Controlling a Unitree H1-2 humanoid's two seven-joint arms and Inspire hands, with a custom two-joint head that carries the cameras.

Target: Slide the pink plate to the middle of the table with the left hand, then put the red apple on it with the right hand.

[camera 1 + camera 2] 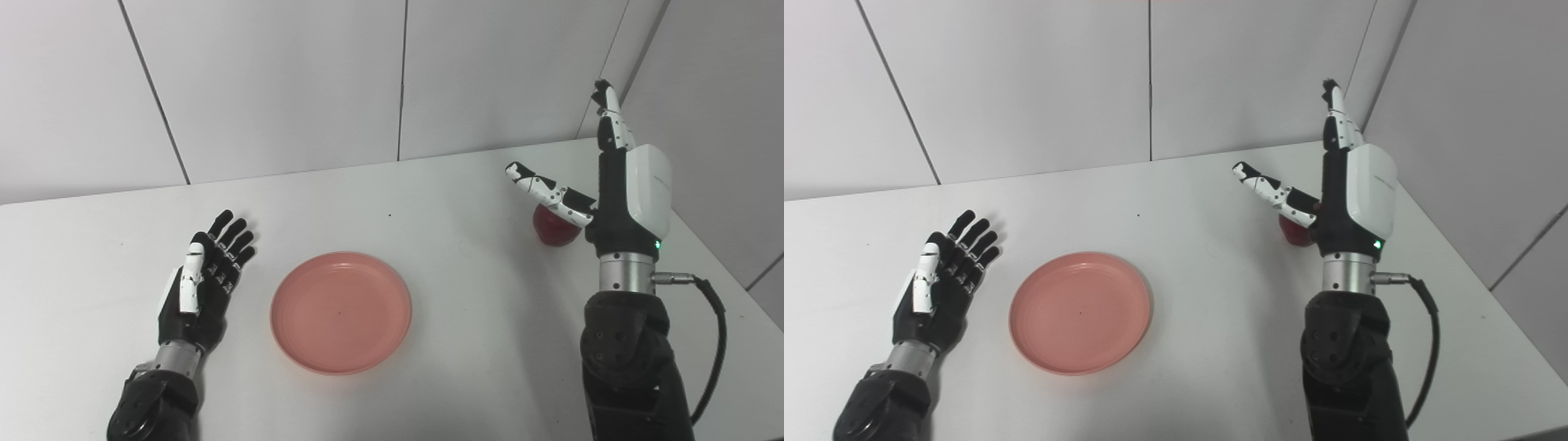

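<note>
The pink plate [341, 311] sits flat and bare near the middle of the tabletop [465, 306], so the sliding part looks finished to me. The left robot hand [202, 278] lies just to the plate's left, apart from it, palm up with its fingers spread and nothing in it. The red apple [554, 228] is on the far right of the tabletop, well apart from the plate, and the right robot hand [612, 184] stands upright beside it, fingers pointing up and the thumb [545, 190] stretched out to the left over the fruit; it is open and holds nothing. The step in hand, as I judge it, is taking hold of the apple. To do that well the hand should tip down so the palm faces the fruit, wrap the fingers round the far side with the thumb opposite, and close firmly before lifting, since a round apple would likely roll off toward the right edge if nudged. Then it should carry it left and set it down gently at the plate's centre. Much of the apple is hidden behind the thumb and wrist, more so in the right eye view, so I cannot tell whether the hand touches it or which way its stem points. Both forearms run off the near edge.
</note>
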